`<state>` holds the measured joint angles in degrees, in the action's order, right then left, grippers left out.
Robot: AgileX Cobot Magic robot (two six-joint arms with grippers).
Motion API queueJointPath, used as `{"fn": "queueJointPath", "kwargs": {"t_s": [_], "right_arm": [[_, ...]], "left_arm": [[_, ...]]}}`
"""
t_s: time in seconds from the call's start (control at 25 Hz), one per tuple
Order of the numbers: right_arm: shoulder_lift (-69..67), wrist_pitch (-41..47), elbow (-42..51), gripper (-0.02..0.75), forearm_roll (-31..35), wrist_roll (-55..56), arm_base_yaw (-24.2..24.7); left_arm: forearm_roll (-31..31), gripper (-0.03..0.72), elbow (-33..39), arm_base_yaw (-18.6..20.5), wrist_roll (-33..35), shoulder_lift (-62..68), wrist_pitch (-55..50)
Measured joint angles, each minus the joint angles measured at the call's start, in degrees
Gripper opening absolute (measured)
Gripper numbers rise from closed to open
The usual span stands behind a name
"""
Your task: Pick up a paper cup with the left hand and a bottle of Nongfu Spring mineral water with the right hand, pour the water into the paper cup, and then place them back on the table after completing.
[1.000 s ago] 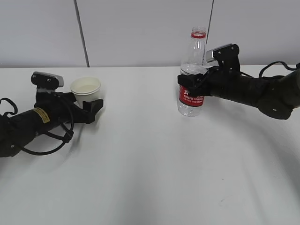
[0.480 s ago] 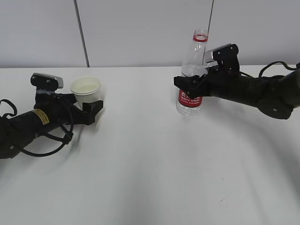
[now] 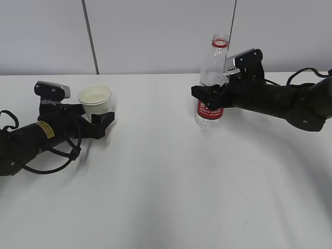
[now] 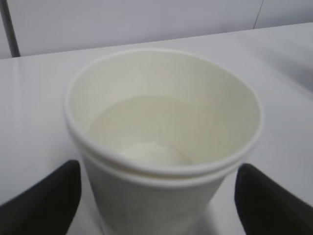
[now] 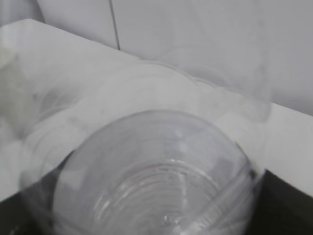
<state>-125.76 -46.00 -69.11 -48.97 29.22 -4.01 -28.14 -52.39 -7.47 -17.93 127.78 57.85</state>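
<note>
We count one paper cup (image 3: 95, 101) and one bottle (image 3: 213, 83), both standing on the white table (image 3: 166, 187) before a pale panelled wall (image 3: 155, 31). Our left hand (image 3: 101, 120) flanks the cup; whether it grips, we cannot tell. Our right hand (image 3: 207, 93) clasps the bottle.

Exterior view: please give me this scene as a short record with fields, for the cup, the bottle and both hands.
paper cup: upright between the left hand's fingers, liquid inside
water bottle: uncapped, red label, upright, resting on the table
left hand: around the cup
right hand: shut on the bottle's middle
table: white
task stage: the cup already holds liquid
</note>
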Motion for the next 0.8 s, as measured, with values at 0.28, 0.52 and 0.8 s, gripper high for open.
{"fn": "queueJointPath", "kwargs": {"t_s": [0.28,0.52,0.8], "right_arm": [[0.00,0.00,0.00,0.588,0.06,0.65,0.00],[0.00,0.00,0.00,0.587,0.06,0.94,0.00],[0.00,-0.10,0.00,0.587,-0.03,1.07,0.00]], "left_arm": [[-0.06,0.584,0.31,0.00,0.00,-0.47,0.00],[0.01,0.584,2.05,0.00,0.00,-3.99,-1.55],[0.14,0.584,5.53,0.00,0.00,-7.36,-3.51]]}}
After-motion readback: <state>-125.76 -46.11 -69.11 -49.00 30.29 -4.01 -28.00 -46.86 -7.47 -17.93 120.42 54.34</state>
